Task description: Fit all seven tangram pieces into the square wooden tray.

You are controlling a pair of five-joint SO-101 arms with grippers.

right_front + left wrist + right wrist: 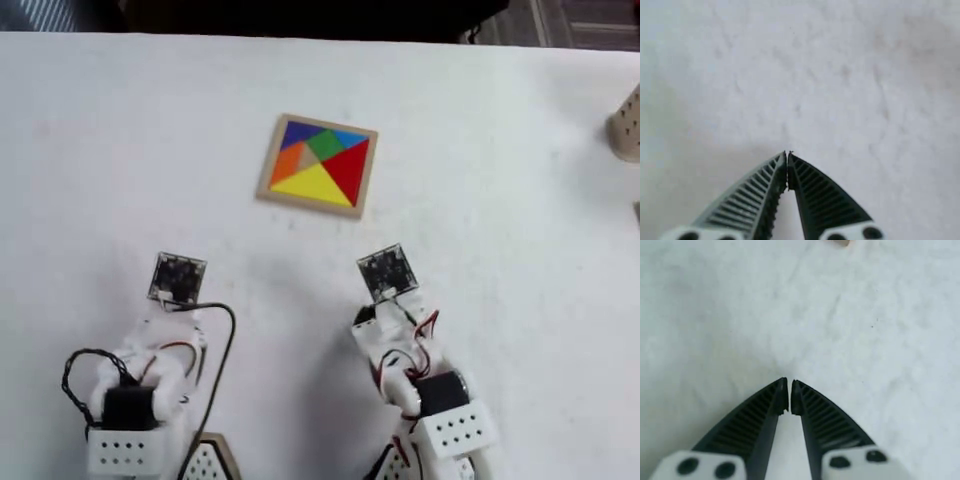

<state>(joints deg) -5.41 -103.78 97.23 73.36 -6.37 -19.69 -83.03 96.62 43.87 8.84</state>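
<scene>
The square wooden tray [268, 176] lies on the white table beyond both arms, with coloured tangram pieces [322, 165] packed flat inside it: red, yellow, orange, green, blue. Both arms sit folded back at the near edge. My left gripper [787, 156] hangs shut over bare table with nothing between its ribbed fingers. My right gripper [789, 384] is also shut and holds nothing, nearer the tray's near corner. A sliver of the tray's corner [841, 242] peeks in at the edge of the right wrist view.
A tan perforated object [626, 124] stands at the table's right edge. A wooden-rimmed perforated block [208, 460] sits between the arm bases at the near edge. A black cable [222, 352] loops beside the left arm. White tabletop stretches all around the tray.
</scene>
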